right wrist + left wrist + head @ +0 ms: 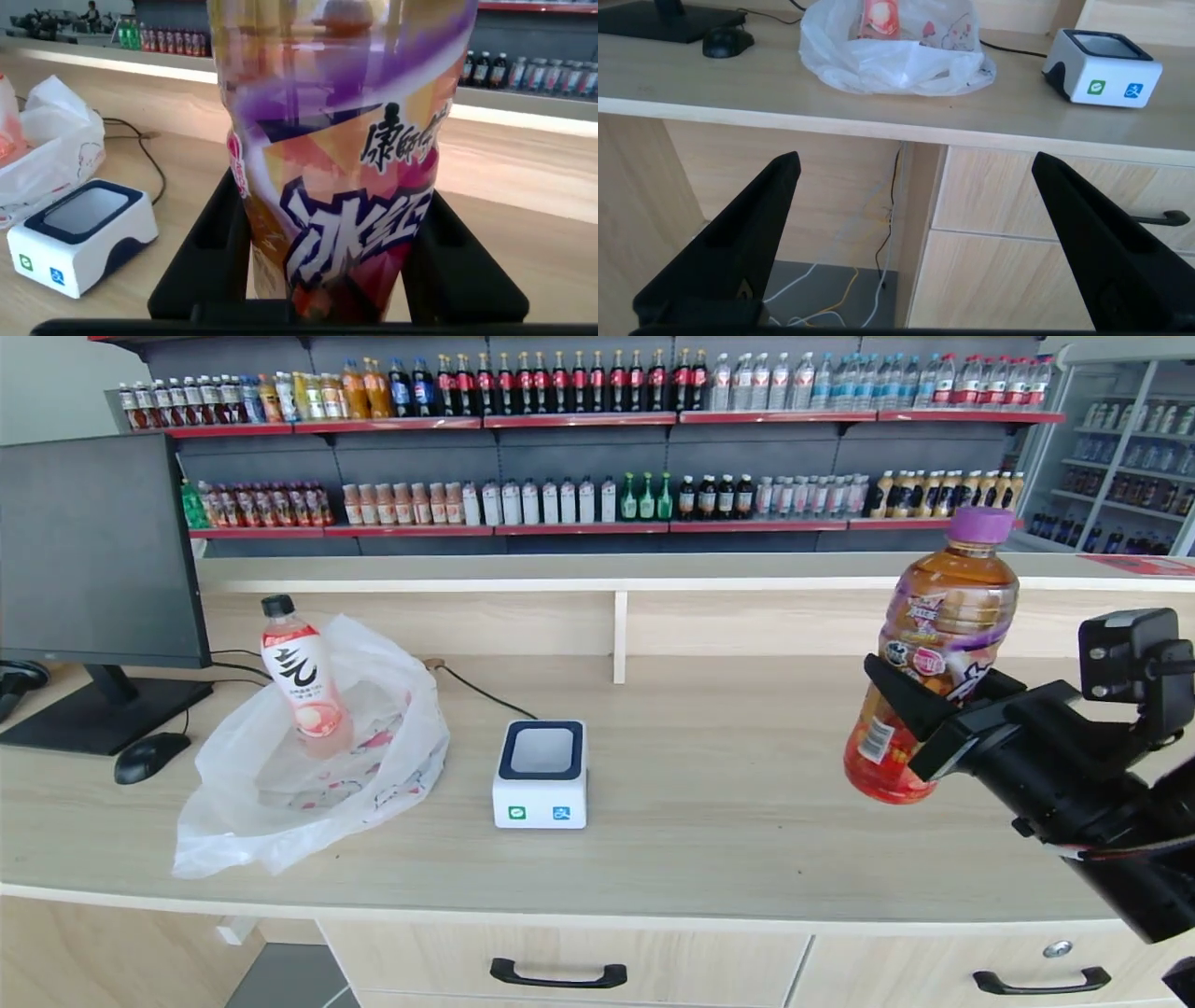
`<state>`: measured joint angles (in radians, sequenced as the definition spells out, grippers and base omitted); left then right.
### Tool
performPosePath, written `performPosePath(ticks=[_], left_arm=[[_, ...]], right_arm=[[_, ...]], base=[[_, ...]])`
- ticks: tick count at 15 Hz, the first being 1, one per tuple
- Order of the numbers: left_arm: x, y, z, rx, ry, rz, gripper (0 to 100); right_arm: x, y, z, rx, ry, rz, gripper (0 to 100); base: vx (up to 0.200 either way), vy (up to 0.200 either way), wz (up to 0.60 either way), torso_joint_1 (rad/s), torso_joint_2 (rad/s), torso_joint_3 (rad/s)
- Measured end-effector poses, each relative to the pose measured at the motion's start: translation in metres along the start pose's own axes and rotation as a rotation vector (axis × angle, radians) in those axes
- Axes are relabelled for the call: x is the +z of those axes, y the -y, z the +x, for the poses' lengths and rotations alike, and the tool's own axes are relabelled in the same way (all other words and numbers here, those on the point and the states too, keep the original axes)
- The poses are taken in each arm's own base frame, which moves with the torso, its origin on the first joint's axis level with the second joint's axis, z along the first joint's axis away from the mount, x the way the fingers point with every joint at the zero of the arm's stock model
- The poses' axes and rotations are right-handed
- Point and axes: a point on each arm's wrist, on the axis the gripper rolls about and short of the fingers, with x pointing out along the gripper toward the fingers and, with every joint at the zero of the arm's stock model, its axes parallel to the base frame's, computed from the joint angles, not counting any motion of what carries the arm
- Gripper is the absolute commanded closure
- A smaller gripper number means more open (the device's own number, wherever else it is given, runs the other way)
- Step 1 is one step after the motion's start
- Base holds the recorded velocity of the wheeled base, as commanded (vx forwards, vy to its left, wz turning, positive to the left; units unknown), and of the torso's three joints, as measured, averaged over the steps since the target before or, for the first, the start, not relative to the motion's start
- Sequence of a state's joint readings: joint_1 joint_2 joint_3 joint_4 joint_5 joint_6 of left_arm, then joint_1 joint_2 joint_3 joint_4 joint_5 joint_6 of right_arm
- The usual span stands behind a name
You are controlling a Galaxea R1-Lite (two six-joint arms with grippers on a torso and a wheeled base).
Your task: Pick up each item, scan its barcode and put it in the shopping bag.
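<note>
Amber tea in the purple-capped bottle (934, 644) sits clamped in my right pincer (920, 728), nearly upright in the air over the desk's (728, 840) right side. My left pincer (915, 243) hangs below the desk edge, fingers wide apart, holding nothing. I judge this the scanning step: next, carry the bottle to the scanner (541, 773), barcode toward its window. The face toward my head camera bears the barcode. Farther off, the shopping bag (280, 803) holds a pink bottle (303, 681); its mouth is hard to make out.
</note>
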<state>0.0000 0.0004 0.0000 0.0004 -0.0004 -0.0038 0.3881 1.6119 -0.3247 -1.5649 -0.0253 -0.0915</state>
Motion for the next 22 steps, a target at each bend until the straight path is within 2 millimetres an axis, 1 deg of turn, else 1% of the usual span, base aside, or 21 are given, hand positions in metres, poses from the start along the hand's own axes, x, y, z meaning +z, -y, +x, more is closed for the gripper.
performPosePath(ticks=[4, 8, 14, 18, 22], left_arm=[[0.0002, 0.0, 0.0, 0.0, 0.002, 0.0, 0], [0.0006, 0.0, 0.0, 0.0, 0.006, 0.0, 0], [0.0007, 0.0, 0.0, 0.0, 0.007, 0.0, 0], [0.0006, 0.0, 0.0, 0.0, 0.006, 0.0, 0], [0.0005, 0.0, 0.0, 0.0, 0.005, 0.003, 0]], right_arm=[[-0.0009, -0.0008, 0.0001, 0.004, 0.0, 0.005, 100], [-0.0011, 0.004, 0.0018, -0.017, 0.002, 0.017, 100], [-0.0057, 0.0037, 0.0096, -0.016, -0.007, 0.017, 100], [-0.0075, 0.0036, 0.0045, -0.015, -0.022, 0.018, 100], [-0.0064, 0.0036, 0.0025, -0.015, -0.02, 0.018, 100]], base=[[0.0, 0.2, 0.0, 0.002, 0.0, 0.002], [0.0, 0.2, 0.0, 0.0, 0.0, 0.0], [0.0, 0.2, 0.0, 0.003, 0.0, 0.004], [0.0, 0.2, 0.0, 0.001, 0.0, 0.002], [0.0, 0.0, 0.0, 0.0, 0.0, 0.0]])
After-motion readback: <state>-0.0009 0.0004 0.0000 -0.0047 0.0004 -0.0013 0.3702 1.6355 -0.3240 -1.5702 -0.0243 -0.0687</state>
